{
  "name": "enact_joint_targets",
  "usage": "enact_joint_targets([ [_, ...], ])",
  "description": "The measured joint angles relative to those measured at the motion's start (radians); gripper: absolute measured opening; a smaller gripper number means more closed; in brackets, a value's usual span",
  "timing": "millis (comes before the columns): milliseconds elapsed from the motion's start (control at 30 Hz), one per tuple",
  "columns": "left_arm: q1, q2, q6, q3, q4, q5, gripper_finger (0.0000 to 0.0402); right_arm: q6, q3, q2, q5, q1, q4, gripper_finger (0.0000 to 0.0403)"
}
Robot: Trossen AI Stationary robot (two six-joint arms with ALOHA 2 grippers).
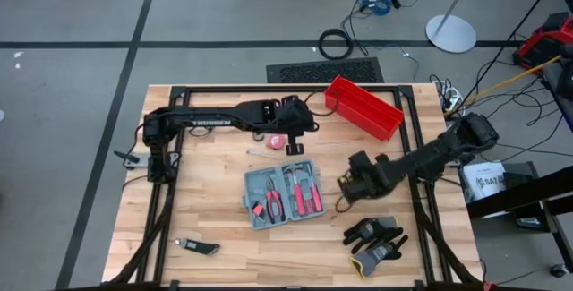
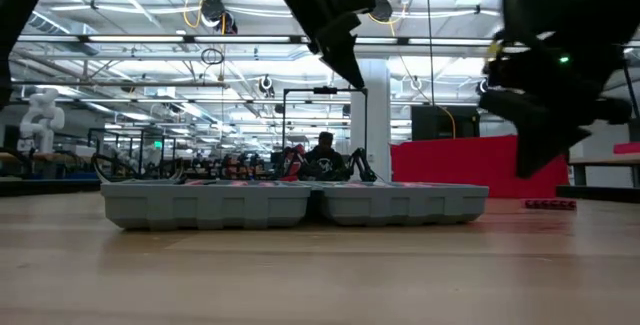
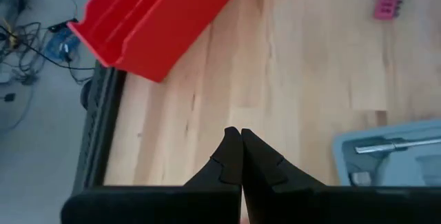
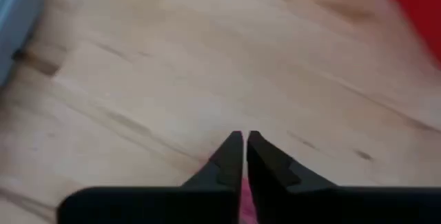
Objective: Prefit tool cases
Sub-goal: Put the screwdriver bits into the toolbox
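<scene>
The grey-blue tool case (image 1: 284,196) lies open and flat on the wooden table, both halves down, with red-handled pliers in its slots. The low view shows it side-on (image 2: 295,203), and one corner appears in the left wrist view (image 3: 393,151). My left gripper (image 1: 295,145) hangs shut above bare wood just beyond the case's far edge (image 3: 241,136). My right gripper (image 1: 349,184) is shut above the wood to the right of the case (image 4: 244,138). Neither holds anything.
A red open bin (image 1: 363,107) stands at the far right. Black and grey gloves (image 1: 374,240) lie near the front right. A utility knife (image 1: 197,247) lies at the front left. A small pink item (image 1: 276,141) lies by my left gripper.
</scene>
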Motion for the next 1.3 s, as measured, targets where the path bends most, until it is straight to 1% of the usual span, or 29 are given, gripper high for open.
enact_joint_targets([
  [33, 0.006, 0.000, 0.005, 0.000, 0.003, 0.000, 0.0000, -0.039, 0.000, 0.000, -0.013, -0.024, 0.031, 0.0007],
  [133, 0.017, 0.000, 0.015, 0.000, -0.011, 0.000, 0.0000, -0.106, 0.000, 0.000, -0.066, -0.067, 0.097, 0.0012],
  [233, 0.021, 0.000, 0.015, 0.000, -0.025, 0.000, 0.0000, -0.127, 0.001, 0.000, -0.124, -0.081, 0.115, 0.0006],
  [333, 0.020, 0.000, 0.015, 0.000, -0.042, 0.001, 0.0000, -0.126, 0.001, 0.015, -0.160, -0.079, 0.110, 0.0002],
  [500, 0.019, 0.000, 0.015, 0.000, -0.058, 0.004, 0.0000, -0.113, 0.001, 0.047, -0.176, -0.079, 0.107, 0.0001],
  [600, 0.019, 0.000, 0.015, 0.000, -0.058, 0.004, 0.0000, -0.112, 0.003, 0.048, -0.228, -0.075, 0.121, 0.0001],
  [700, 0.019, 0.000, 0.014, 0.000, -0.062, 0.004, 0.0000, -0.112, 0.012, 0.043, -0.276, -0.036, 0.134, 0.0001],
  [867, 0.019, -0.001, 0.014, -0.012, -0.060, 0.004, 0.0000, -0.112, 0.089, 0.044, -0.351, 0.028, 0.025, 0.0000],
  [1000, 0.019, -0.001, 0.013, -0.012, -0.054, 0.004, 0.0000, -0.113, 0.187, 0.044, -0.325, 0.082, -0.118, 0.0000],
  [1100, 0.019, -0.002, 0.013, -0.012, -0.053, 0.005, 0.0000, -0.076, 0.270, 0.042, -0.355, 0.123, -0.231, 0.0000],
  [1200, 0.019, -0.001, 0.013, -0.012, -0.056, 0.004, 0.0000, -0.012, 0.284, 0.042, -0.430, 0.169, -0.293, 0.0000],
  [1300, 0.019, -0.001, 0.013, -0.012, -0.056, 0.004, 0.0000, 0.067, 0.250, 0.043, -0.459, 0.220, -0.293, 0.0000],
])
